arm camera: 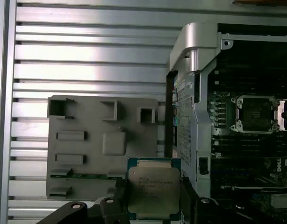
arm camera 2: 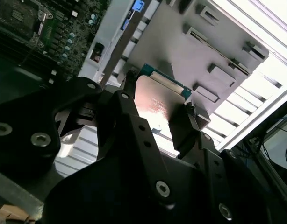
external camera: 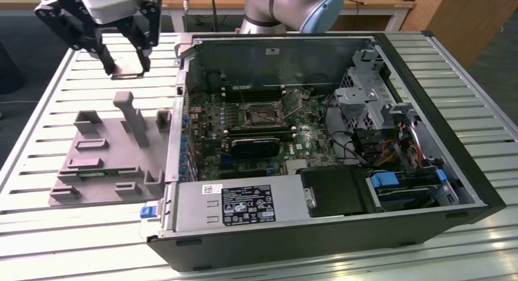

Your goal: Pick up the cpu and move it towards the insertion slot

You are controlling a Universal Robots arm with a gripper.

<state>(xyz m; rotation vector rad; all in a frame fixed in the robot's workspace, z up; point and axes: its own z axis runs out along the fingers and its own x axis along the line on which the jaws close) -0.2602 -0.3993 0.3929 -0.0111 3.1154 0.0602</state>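
While its fingers (arm camera 2: 127,107) pinch the cpu (arm camera: 152,189) by opposite edges, the gripper (external camera: 125,67) hangs above the grey fixture tray (external camera: 97,172) — well apart from the insertion slot (external camera: 261,116) inside the open computer case (external camera: 453,172). Black linkages hide the chip's lower edge in the second wrist view.

cpu (arm camera: 152,189): silver, flat, lifted | insertion slot (arm camera: 254,113): open, dark centre
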